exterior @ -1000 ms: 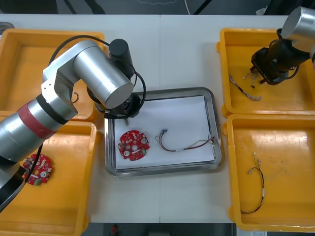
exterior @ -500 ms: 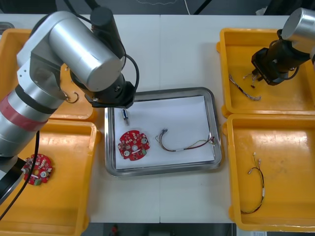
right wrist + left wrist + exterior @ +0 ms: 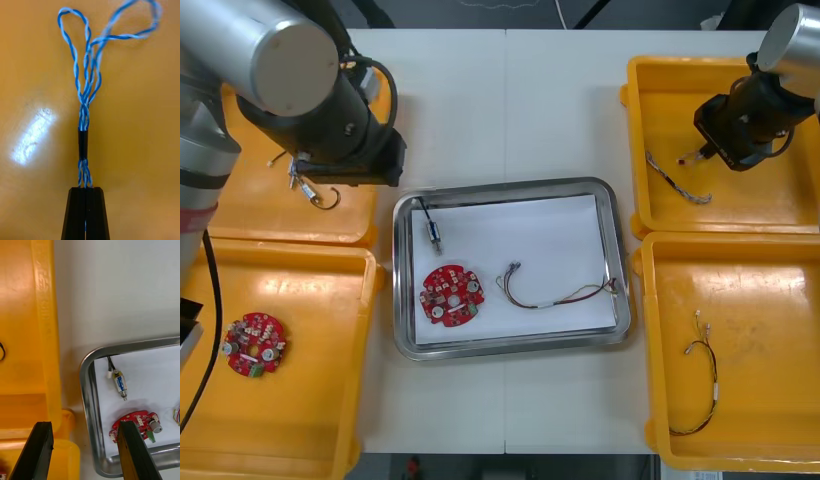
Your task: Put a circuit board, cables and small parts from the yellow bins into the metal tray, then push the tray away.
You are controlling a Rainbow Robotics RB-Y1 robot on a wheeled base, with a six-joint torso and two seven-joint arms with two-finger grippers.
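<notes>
Firstly, at the near edge: a spare circuit board (image 3: 255, 343) is noted in the near left bin (image 3: 310, 420), at 8 o'clock from the metal tray (image 3: 510, 347). A black cable (image 3: 700, 385) is noted in the near right bin (image 3: 770, 330), at 4 o'clock.

Within the tray, a red circuit board (image 3: 450, 296) is recorded at 8 o'clock, and a thin cable (image 3: 555, 292) runs from the centre towards 3 o'clock. A small metal part (image 3: 433, 235) with a short black lead is now found at 10 o'clock, just inside the tray corner. A second ago that spot was partly covered by the left arm and the part was already seen there. The deposit is judged complete.

The left gripper (image 3: 84, 455) has since been withdrawn towards 10 o'clock of the tray, by the inner edge of the far left bin (image 3: 240, 200). Its fingers are spread apart and nothing is held. Further small metal parts (image 3: 315, 190) are seen in that bin.

Farthest, at 2 o'clock, the right gripper (image 3: 707, 152) is held low in the far right bin (image 3: 780, 215), hardly moved over the last second. Its fingers are pressed together on one end of the twisted blue and white cable (image 3: 83, 112), whose loops lie on the bin floor beyond the tips.

Board, one cable and one part are thus accounted for. The twisted cable is judged the next item due, then the push.
</notes>
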